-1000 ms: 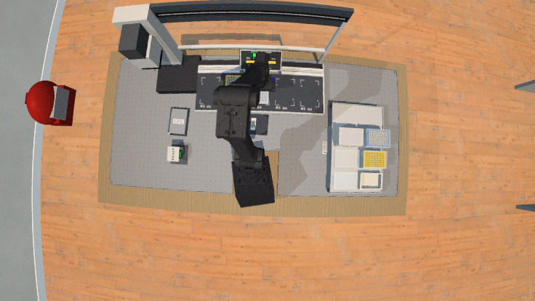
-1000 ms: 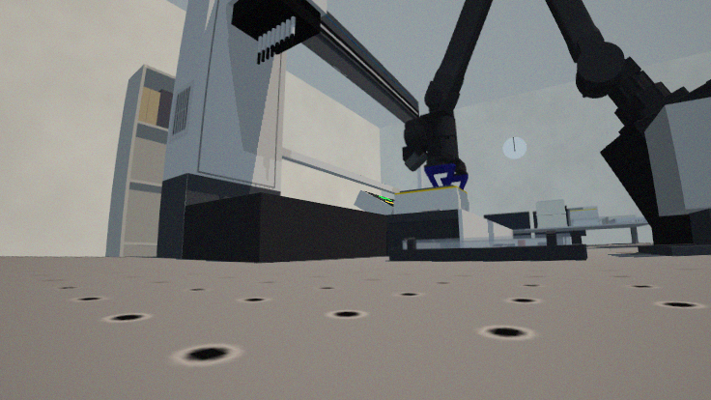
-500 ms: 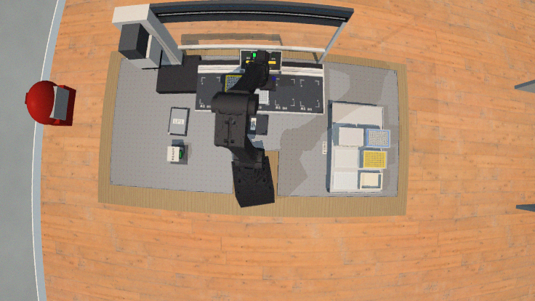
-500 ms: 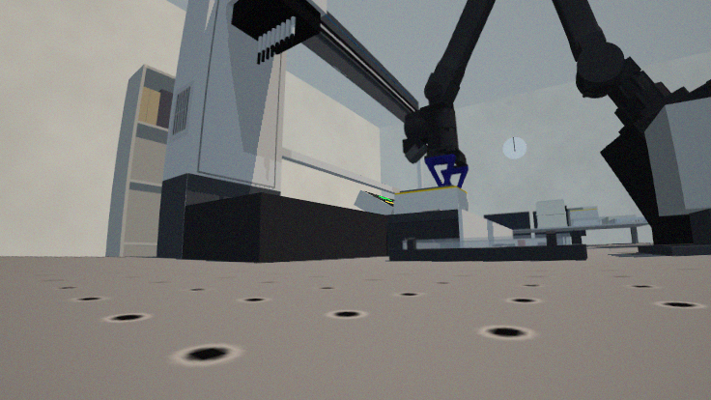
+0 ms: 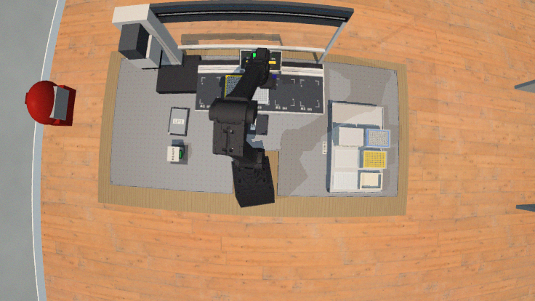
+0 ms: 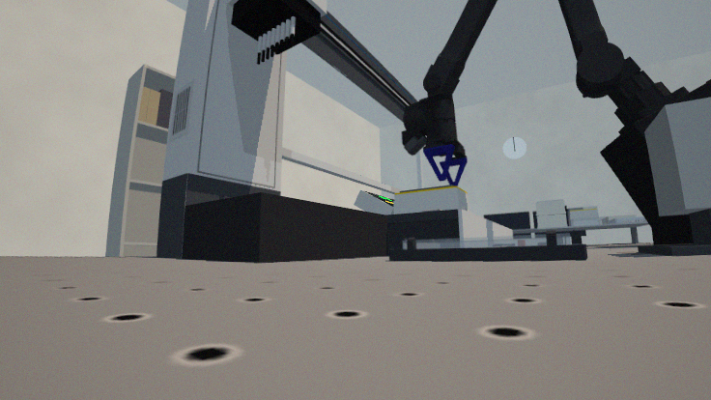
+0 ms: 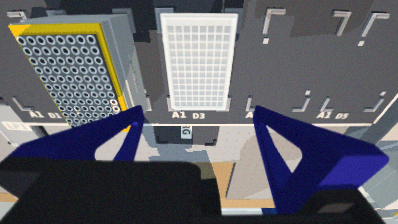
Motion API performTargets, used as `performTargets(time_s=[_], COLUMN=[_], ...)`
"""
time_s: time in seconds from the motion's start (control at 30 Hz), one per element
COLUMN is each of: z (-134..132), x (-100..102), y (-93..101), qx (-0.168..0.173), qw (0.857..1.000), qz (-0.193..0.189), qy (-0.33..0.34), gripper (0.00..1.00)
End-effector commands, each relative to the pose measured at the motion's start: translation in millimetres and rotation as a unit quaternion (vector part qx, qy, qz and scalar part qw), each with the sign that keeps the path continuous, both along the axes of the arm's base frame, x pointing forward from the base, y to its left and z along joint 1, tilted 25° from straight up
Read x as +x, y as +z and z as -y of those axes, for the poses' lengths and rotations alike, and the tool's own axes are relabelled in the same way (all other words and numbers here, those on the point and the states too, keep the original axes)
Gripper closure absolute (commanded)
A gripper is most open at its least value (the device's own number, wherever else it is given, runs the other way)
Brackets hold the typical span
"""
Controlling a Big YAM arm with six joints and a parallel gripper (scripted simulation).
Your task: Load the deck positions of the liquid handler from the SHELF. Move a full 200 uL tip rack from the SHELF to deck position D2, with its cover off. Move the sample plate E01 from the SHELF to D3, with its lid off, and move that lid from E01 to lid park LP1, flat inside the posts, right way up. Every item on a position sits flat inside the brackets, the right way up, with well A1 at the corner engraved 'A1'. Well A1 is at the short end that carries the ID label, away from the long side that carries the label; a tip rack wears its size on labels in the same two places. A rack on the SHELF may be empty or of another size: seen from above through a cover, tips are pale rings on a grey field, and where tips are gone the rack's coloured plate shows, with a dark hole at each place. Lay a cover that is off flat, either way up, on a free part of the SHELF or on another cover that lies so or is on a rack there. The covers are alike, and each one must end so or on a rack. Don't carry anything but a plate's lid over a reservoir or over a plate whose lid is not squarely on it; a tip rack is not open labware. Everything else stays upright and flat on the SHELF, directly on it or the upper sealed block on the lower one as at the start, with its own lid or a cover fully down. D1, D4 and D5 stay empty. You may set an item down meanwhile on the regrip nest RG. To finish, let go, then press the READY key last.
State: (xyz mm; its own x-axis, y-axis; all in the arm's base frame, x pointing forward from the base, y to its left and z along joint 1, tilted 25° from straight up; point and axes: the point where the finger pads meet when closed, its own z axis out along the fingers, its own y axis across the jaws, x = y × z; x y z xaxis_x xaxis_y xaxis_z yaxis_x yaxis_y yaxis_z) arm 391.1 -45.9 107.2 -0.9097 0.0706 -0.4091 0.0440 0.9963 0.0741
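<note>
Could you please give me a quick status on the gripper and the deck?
Gripper open, empty, above the deck. Sample plate in D3, lid off; yellow tip rack uncovered beside it. Nothing in the way.

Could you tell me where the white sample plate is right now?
In the wrist view the sample plate sits on the deck at the position marked D3, just right of the yellow tip rack, below the open gripper.

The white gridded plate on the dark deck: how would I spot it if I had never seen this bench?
Find the dark deck under the grey gantry. Two items stand on it, side by side, below the open blue claw. The plate is the flat white one with a square grid, marked D3; its neighbour, the tip rack, is taller, yellow-edged, with pale rings.
</note>
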Motion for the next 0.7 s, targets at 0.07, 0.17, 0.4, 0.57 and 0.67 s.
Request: performTargets(time_s=[0.07, 0.17, 0.4, 0.57, 0.67], z=[8, 6, 9, 8, 9], x=[13, 11, 7, 3, 1], y=[39.1, 44.0, 52.1, 60.2, 65.1], qx=[-0.007, -0.007, -0.007, -0.007, -0.007], qw=[0.999, 0.999, 0.999, 0.999, 0.999], qz=[0.034, 0.034, 0.035, 0.035, 0.036], qy=[0.000, 0.002, 0.000, 0.001, 0.000], gripper=[0.00, 0.00, 0.00, 0.00, 0.00])
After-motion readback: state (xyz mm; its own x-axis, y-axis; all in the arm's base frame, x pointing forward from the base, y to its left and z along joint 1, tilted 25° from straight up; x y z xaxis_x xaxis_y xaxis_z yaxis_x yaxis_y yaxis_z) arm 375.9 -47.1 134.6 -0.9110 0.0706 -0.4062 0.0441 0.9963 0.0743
